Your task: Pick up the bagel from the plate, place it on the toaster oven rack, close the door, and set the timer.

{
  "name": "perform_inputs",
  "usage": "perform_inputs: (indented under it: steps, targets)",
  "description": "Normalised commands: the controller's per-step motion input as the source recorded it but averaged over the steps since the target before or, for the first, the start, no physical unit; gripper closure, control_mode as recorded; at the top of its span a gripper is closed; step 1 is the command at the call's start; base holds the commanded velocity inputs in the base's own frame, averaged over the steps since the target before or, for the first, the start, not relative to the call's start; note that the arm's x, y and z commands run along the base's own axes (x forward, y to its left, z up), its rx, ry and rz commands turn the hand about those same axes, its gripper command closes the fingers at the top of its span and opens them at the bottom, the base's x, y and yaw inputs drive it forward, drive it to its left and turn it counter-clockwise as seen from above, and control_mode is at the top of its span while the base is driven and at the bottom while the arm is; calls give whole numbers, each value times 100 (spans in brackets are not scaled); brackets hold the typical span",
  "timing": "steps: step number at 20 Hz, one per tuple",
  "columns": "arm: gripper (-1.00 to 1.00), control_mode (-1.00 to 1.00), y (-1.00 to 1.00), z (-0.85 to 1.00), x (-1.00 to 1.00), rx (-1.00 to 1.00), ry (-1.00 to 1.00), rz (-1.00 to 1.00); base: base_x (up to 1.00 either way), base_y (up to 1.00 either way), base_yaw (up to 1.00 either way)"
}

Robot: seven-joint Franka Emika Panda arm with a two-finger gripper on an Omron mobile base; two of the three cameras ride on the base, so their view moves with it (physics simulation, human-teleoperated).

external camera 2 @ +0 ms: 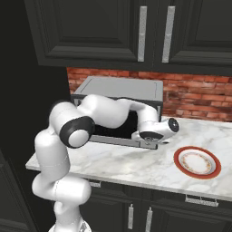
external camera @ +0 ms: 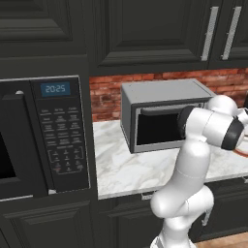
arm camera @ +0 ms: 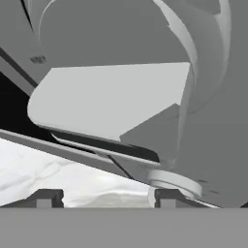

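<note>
The grey toaster oven (external camera: pixel 164 94) stands on the marble counter against the brick wall. Its door (external camera: pixel 157 127), with dark glass and a bar handle along the top, looks upright against the front. My arm covers the oven's right panel, and my hand (external camera 2: pixel 156 131) sits low at the oven's front right corner (external camera 2: pixel 159 106). In the hand view, my gripper (arm camera: pixel 106 198) has its fingertips (arm camera: pixel 46 198) apart, with close grey metal shapes and a small round grey part (arm camera: pixel 174 183) just ahead. The plate (external camera 2: pixel 213 167) lies bare to the right. The bagel and the rack are hidden.
A black built-in microwave (external camera: pixel 43 135) with a keypad fills the wall left of the counter. Dark cabinets hang above the oven and drawers run below the counter edge (external camera 2: pixel 136 179). Open marble (external camera: pixel 126 167) lies in front of the oven.
</note>
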Motion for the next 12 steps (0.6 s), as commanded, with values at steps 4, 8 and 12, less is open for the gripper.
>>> perform_inputs:
  steps: [4, 8, 12]
  targets:
    - [-100, -100, -2, -32, 1, 0, -1, 0, 0, 0, 0]
    - [-100, -100, -6, -40, 0, 0, 0, -1, 0, 0, 0]
    - [-100, -100, -27, -24, 0, 0, 0, -3, 0, 0, 0]
